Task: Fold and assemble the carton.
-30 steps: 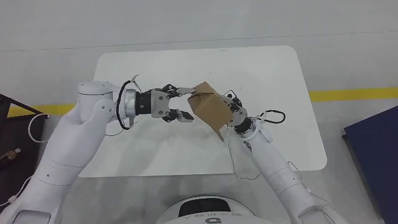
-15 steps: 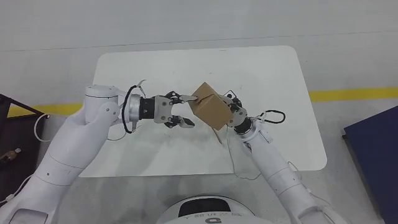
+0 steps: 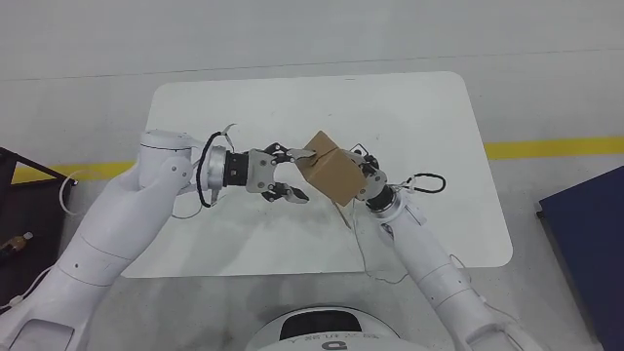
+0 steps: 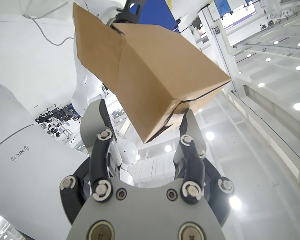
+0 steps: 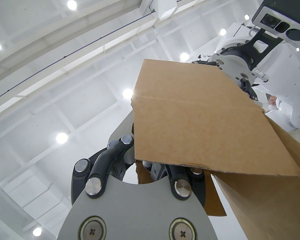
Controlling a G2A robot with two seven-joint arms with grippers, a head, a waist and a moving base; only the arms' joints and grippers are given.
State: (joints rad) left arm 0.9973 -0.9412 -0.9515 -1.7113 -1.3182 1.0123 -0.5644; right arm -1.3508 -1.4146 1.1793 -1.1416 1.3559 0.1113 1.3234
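- One white surface (image 3: 429,127) lies under both arms in the top view; both wrist views look up to the ceiling (image 5: 65,51)
- One brown carton (image 3: 330,164) hangs tilted over the surface's middle, between the hands; the left wrist view brings out a split seam on its end, the right wrist view a loose flap
- Left hand (image 4: 143,108) spread wide, one fingertip against the seamed corner
- Right hand (image 5: 155,166) pinches the carton's opposite end, fingertips hidden behind the flap
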